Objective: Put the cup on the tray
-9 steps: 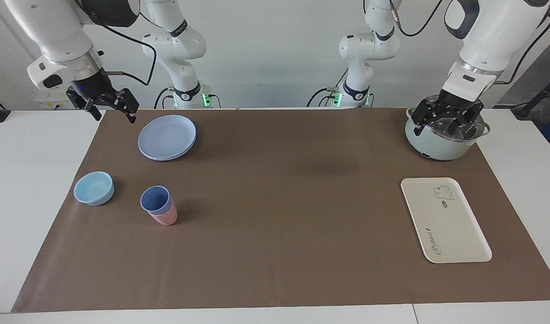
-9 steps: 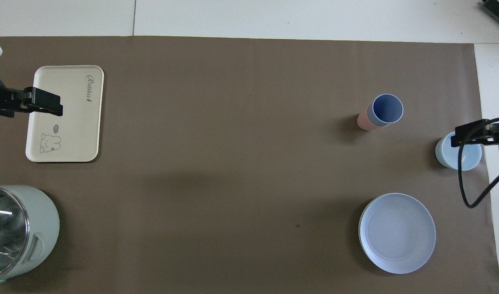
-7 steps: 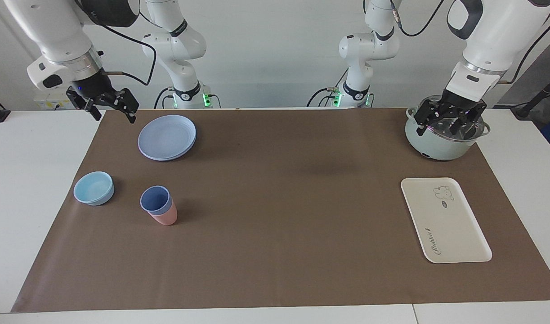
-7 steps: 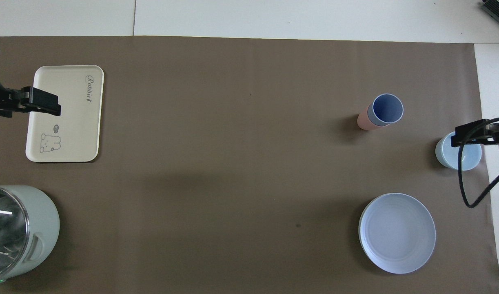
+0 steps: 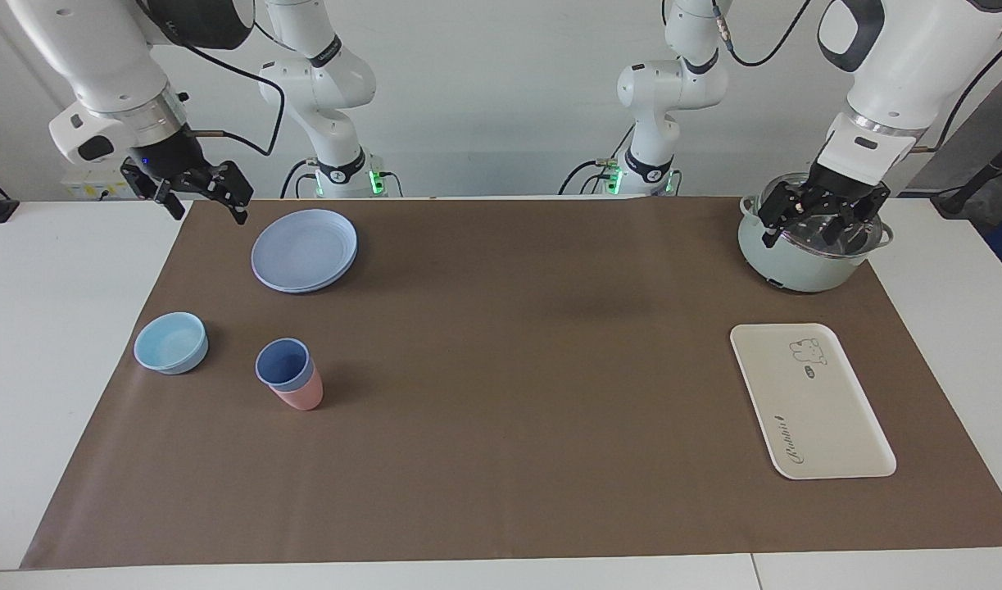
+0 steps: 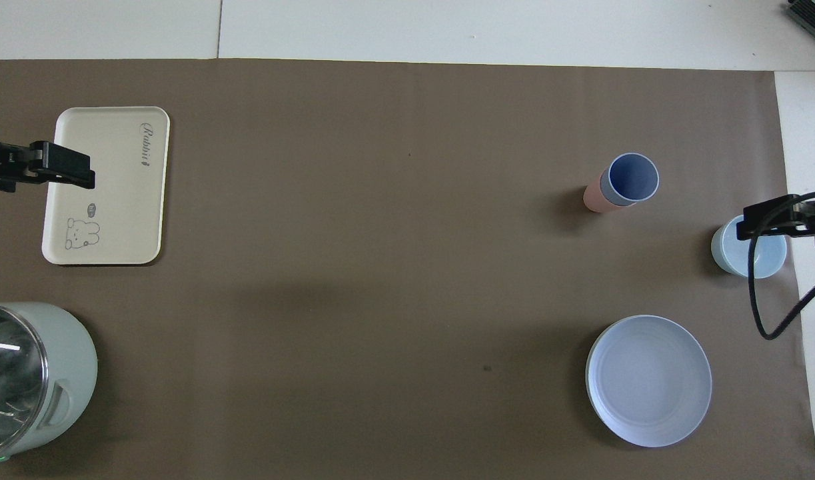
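Note:
The periwinkle-blue cup point(image 5: 283, 363) point(image 6: 632, 179) stands upright, nested inside a pink cup point(image 5: 301, 398) point(image 6: 593, 197), toward the right arm's end of the brown mat. The cream tray point(image 5: 828, 426) point(image 6: 124, 213) lies flat toward the left arm's end, with nothing on it. My right gripper point(image 5: 207, 205) hangs open and empty in the air near the light-blue bowl. My left gripper point(image 5: 804, 233) hangs open and empty in the air near the tray. Neither gripper touches the cup or the tray.
A round blue plate point(image 5: 304, 250) point(image 6: 648, 380) lies nearer to the robots than the cups. A light-blue bowl point(image 5: 171, 342) point(image 6: 747, 257) sits beside the cups. A pale green pot with a glass lid point(image 5: 800, 266) point(image 6: 70, 373) stands nearer to the robots than the tray.
My left gripper has drifted slightly toward its own end of the table. The right arm, cups and tray have not moved.

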